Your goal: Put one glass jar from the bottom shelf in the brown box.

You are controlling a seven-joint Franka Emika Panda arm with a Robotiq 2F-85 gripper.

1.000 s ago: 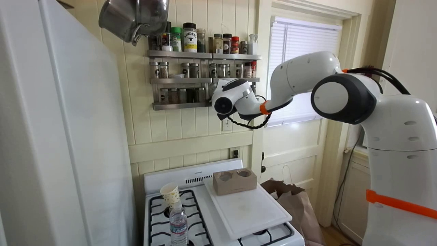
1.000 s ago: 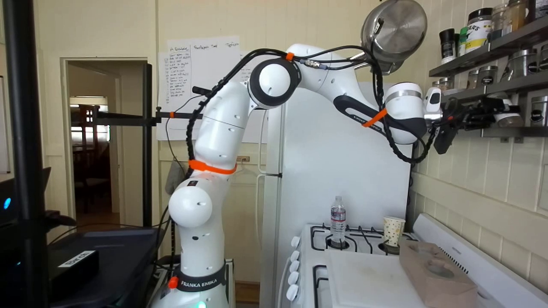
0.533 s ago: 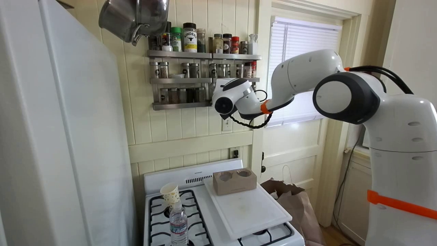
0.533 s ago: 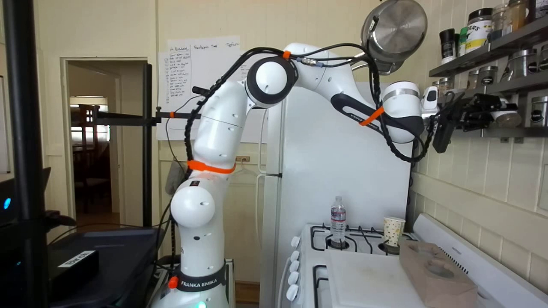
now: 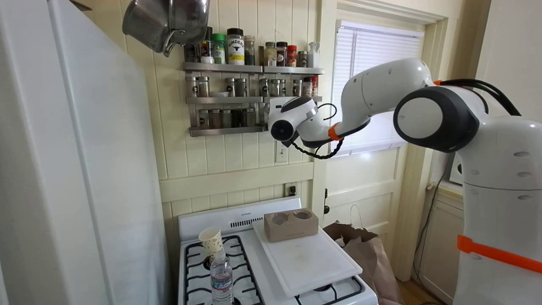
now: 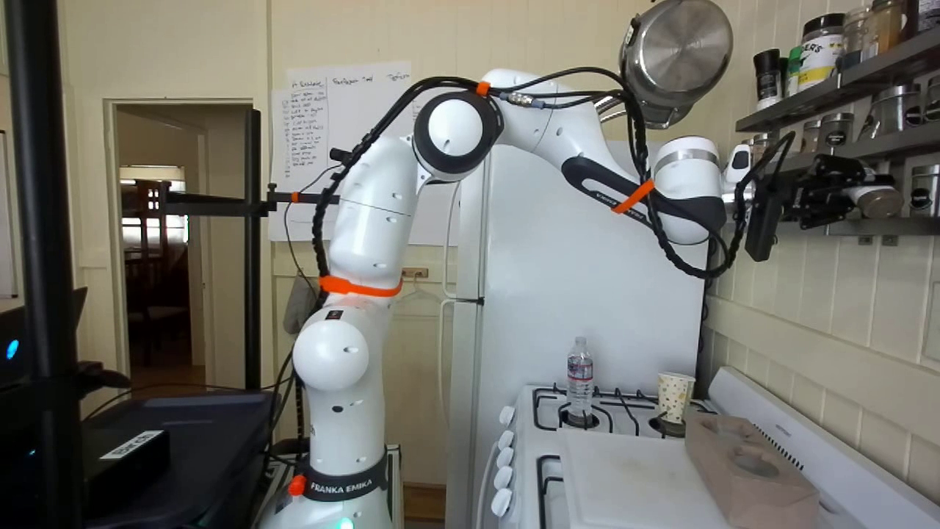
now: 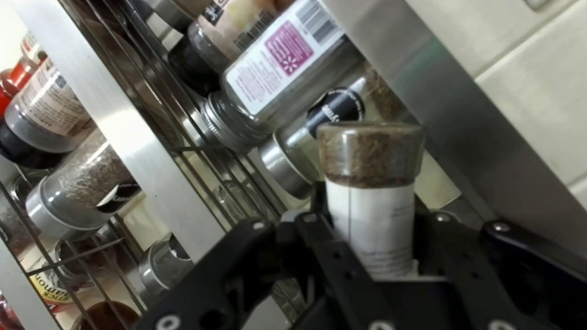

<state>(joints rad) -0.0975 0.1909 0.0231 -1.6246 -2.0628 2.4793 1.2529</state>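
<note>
My gripper (image 7: pixel 369 206) is shut on a glass jar (image 7: pixel 371 156) with brown contents and a white label. The jar's base points away from the gripper; its lid end is hidden between the fingers. In an exterior view the gripper (image 6: pixel 844 192) holds the jar (image 6: pixel 880 201) tilted, just in front of the bottom shelf (image 6: pixel 899 226). Whether it touches the rail is unclear. The bottom shelf (image 5: pixel 226 131) holds several more jars (image 5: pixel 215 119). The brown box (image 5: pixel 292 231), with two round holes on top, also shows in an exterior view (image 6: pixel 771 488). The arm hides the gripper there in the front-on view.
The brown box stands on a white board (image 5: pixel 311 262) over the stove. A water bottle (image 5: pixel 221 279) and paper cup (image 5: pixel 211 241) stand on the burners. A pot (image 5: pixel 165 25) hangs above. Upper shelves (image 5: pixel 224 100) with jars are close to the wrist. A paper bag (image 5: pixel 368 258) stands beside the stove.
The arm has drawn back from the rack a little and the wrist has turned slightly. The held jar has moved with the gripper, out from the shelf. The box has not moved.
</note>
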